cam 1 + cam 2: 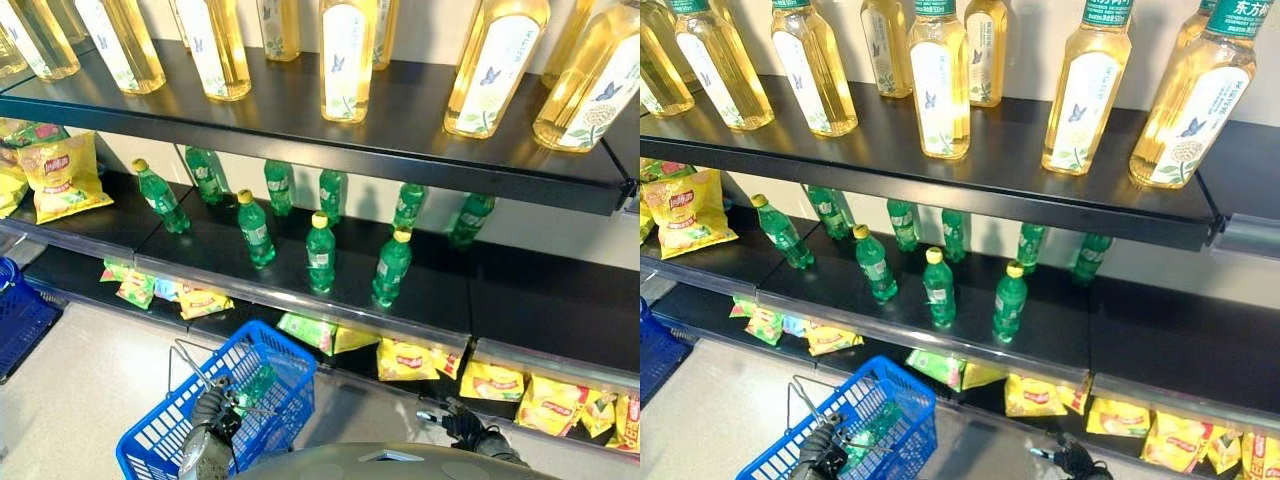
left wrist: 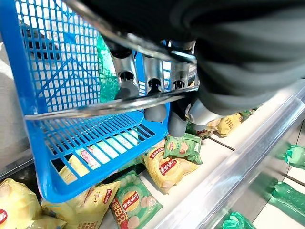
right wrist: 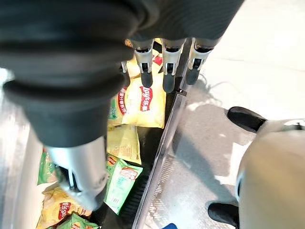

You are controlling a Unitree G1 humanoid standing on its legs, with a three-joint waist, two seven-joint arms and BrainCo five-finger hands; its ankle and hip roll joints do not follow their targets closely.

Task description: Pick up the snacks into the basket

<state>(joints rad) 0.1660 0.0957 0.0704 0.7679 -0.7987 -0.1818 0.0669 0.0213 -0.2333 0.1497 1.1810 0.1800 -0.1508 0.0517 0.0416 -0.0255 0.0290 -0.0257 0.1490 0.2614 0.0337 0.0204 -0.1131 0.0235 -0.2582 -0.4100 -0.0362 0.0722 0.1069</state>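
Observation:
A blue plastic basket (image 1: 262, 372) hangs low in front of the shelves. My left hand (image 1: 212, 408) is curled round its wire handle (image 2: 109, 107). A green bottle (image 1: 256, 385) lies inside the basket. Yellow snack bags (image 1: 405, 360) and a green one (image 1: 305, 330) lie along the bottom shelf, with more yellow bags (image 1: 555, 405) to the right. My right hand (image 1: 465, 425) hovers just in front of that shelf; in the right wrist view its fingers (image 3: 167, 71) are straight over a yellow bag (image 3: 140, 102) and hold nothing.
Green bottles (image 1: 320, 250) stand on the middle shelf, and a yellow chips bag (image 1: 60, 175) leans at its left end. Tall yellow bottles (image 1: 345, 55) line the top shelf. A second blue basket (image 1: 20, 315) sits on the floor at left. More snack bags (image 1: 200, 300) lie bottom left.

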